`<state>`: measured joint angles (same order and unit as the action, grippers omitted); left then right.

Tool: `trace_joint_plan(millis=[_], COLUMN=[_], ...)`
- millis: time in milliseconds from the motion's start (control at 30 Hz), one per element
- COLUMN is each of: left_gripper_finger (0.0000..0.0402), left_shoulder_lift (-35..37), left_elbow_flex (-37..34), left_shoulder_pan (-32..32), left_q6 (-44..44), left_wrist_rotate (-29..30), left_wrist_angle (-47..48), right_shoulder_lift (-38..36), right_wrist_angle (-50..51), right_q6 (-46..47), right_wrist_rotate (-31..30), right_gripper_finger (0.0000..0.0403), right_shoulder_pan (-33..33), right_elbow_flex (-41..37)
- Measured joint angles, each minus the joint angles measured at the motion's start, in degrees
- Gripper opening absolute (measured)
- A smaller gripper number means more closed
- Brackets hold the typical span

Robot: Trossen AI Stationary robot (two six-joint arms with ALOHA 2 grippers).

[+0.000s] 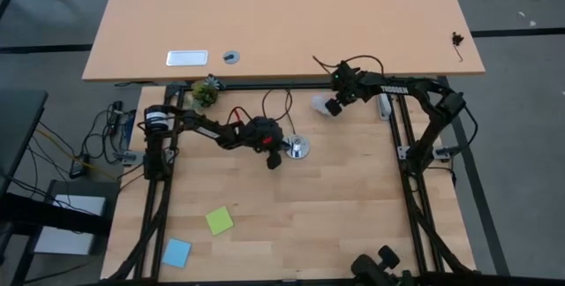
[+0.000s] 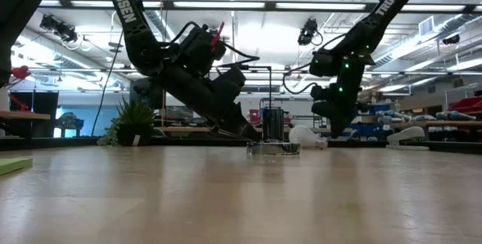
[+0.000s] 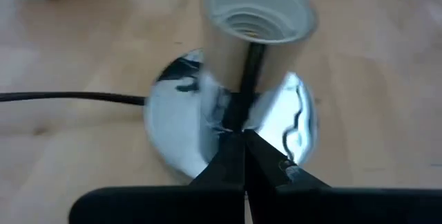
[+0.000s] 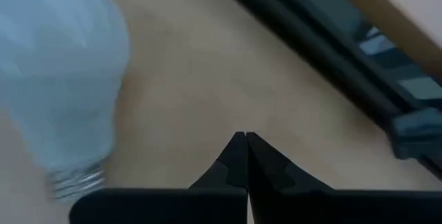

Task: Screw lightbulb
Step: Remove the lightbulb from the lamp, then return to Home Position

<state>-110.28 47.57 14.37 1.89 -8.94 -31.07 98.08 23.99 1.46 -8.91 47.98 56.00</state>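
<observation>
**Two closed grippers, one bulb lying loose**

One frosted white lightbulb (image 4: 59, 79) lies on its side on the wooden table (image 1: 335, 215), pear-shaped, with a ribbed grey screw base. In the high view we find it near the table's far edge, just beside our right gripper (image 1: 334, 106) and well apart from the socket (image 1: 298, 147). Nothing holds it.

Our right arm reaches in from the right side, elbow raised and wrist bent down toward the far edge. Its wrist view shows the two dark fingers (image 4: 235, 156) pressed together tip to tip, with the bulb lying off to one side of them and bare wood beyond.

Our left arm stretches low across the table from the left. Our left gripper (image 1: 273, 157) sits just beside the socket, a shiny round disc carrying an upright white-lined threaded cup (image 3: 257, 18), with a black cord (image 3: 69, 98) trailing away. Its fingers (image 3: 238, 162) are also pressed together, their tips right at the disc's rim; whether they touch it we cannot tell.
</observation>
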Motion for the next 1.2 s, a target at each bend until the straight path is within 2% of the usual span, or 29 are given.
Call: trace_joint_plan(millis=[133,333,400,500,567,767,933,1200], left_gripper_finger=[0.0,0.0,0.0,0.0,0.0,0.0,0.0,0.0], left_shoulder_lift=[0.0,1.3,2.7,5.9,8.7,16.4,22.4,32.3], left_elbow_flex=[0.0,0.1,-0.3,-2.0,-3.6,-9.7,-15.6,-25.2], left_shoulder_pan=[2.1,3.7,3.7,3.6,3.7,3.7,3.7,3.5], left_q6=[0.0,-0.1,-0.5,-1.4,-1.5,-0.4,0.7,1.4], left_wrist_rotate=[0.3,-0.3,0.2,1.6,2.4,3.3,3.3,2.6], left_wrist_angle=[0.2,3.5,5.0,5.1,5.0,1.8,-2.9,-9.0], right_shoulder_lift=[-0.6,-1.4,-1.4,-1.3,-1.3,-1.3,-1.7,-9.7], right_wrist_angle=[-1.0,-6.0,-6.4,-7.4,-8.5,-11.9,-13.5,-15.8], right_q6=[-0.9,-1.5,-1.5,-0.5,0.3,1.4,1.6,-0.6], right_wrist_rotate=[0.7,7.7,6.5,1.4,0.9,7.2,8.5,8.6], right_gripper_finger=[0.0005,0.0005,0.0005,0.0005,0.0005,0.0005,0.0005,0.0005], right_shoulder_pan=[-3.0,-6.2,-6.6,-7.0,-7.1,-9.8,-13.8,-20.5], right_elbow_flex=[-0.1,-0.1,-0.4,-2.2,-3.6,-7.1,-7.9,-7.9])
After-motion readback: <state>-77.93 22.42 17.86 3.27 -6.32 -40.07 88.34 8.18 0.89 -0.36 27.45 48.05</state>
